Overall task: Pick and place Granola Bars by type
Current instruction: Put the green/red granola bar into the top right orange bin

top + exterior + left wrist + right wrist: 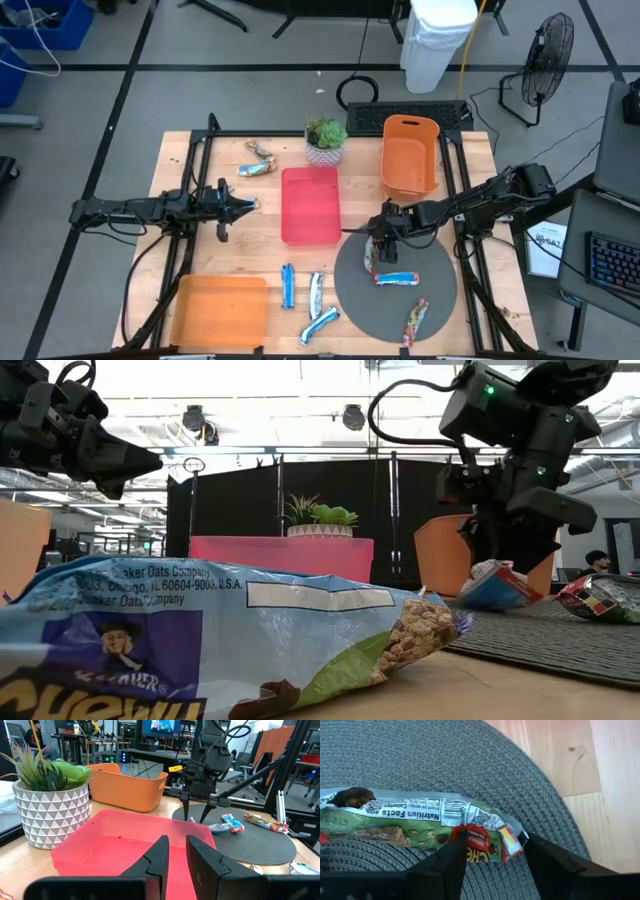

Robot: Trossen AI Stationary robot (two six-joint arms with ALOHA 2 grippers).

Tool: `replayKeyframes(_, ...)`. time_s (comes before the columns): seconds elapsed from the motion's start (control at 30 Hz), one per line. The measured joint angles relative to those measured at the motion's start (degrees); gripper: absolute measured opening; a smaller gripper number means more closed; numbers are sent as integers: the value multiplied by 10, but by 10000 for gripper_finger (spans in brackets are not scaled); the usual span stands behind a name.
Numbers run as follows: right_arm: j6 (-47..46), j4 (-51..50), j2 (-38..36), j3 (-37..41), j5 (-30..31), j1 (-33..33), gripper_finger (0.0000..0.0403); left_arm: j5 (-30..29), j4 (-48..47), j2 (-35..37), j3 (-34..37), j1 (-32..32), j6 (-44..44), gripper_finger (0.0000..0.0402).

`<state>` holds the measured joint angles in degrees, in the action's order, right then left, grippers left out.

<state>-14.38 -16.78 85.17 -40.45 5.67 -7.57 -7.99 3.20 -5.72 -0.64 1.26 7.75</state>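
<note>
We see a robotics lab. Beyond the left gripper (177,862) jaws stand equipment racks (80,740) and a monitor (165,726). Floor fan (548,55) and keyboard (612,265) flank our wooden table (180,160).

Even, bright overhead lighting falls on the pale wooden tabletop (240,235), with only soft, short shadows. In the low view, ceiling lamps (195,418) glare against a washed-out ceiling, and the nearest blue-and-white wrapped granola bar (200,650) is slightly soft. The left wrist view's dark gripper (177,862) is blurred in the foreground.
</note>
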Motion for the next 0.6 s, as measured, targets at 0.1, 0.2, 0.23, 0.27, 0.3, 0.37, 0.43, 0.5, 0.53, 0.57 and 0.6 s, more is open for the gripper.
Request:
replayKeyframes(0.1,0,7,0,0,0,0,161,0,0,0,0,0,0,72)
replayKeyframes(0.2,0,14,0,0,0,0,136,0,0,0,0,0,0,72)
replayKeyframes(0.23,0,16,0,0,0,0,127,0,0,0,0,0,0,72)
replayKeyframes(0.27,0,17,0,0,0,0,118,0,0,0,0,0,0,72)
replayKeyframes(0.3,0,17,0,0,0,0,108,0,0,0,0,0,0,72)
replayKeyframes(0.37,1,18,0,0,0,0,90,0,0,0,0,0,0,72)
replayKeyframes(0.43,1,18,0,0,0,0,72,0,0,0,0,0,0,72)
replayKeyframes(0.5,2,18,-3,0,0,0,54,0,0,0,0,0,0,72)
replayKeyframes(0.53,3,18,-3,1,0,0,45,0,0,0,0,0,0,72)
replayKeyframes(0.57,5,19,-3,1,0,0,37,0,0,0,0,0,0,72)
replayKeyframes(0.6,7,19,-5,1,0,0,31,0,0,0,0,0,0,72)
